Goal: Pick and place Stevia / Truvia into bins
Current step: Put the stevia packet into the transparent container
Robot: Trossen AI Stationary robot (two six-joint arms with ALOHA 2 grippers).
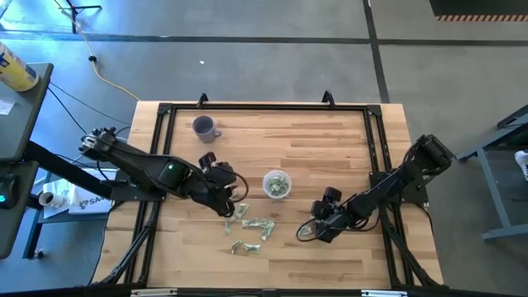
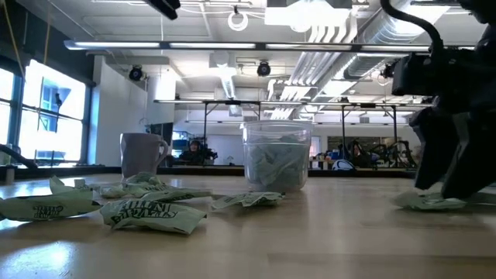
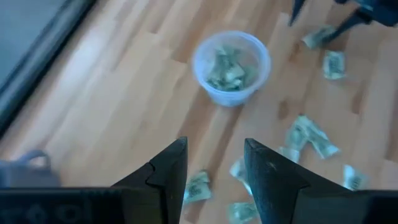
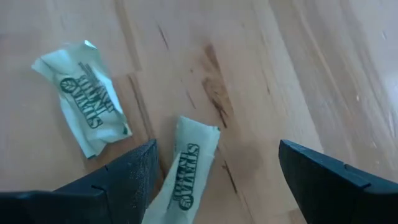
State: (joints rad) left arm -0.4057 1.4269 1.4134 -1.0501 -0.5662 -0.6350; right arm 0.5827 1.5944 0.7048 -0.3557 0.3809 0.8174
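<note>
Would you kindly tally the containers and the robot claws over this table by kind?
Round clear plastic cup: 1
Purple handled mug: 1
Dark two-finger claws: 2, the left claw and the right claw
Total: 4

The sachet point(image 4: 185, 175) lying between the right hand's point(image 4: 217, 180) spread fingers reads "STEVIA" in dark green letters, while the print on the neighbouring sachet point(image 4: 84, 96) and the other sachets on the tabletop point(image 4: 261, 68) is too distorted to read.

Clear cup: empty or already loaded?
Partly loaded. The clear cup stands upright with several green sachets inside; more lie loose on the table.
</note>
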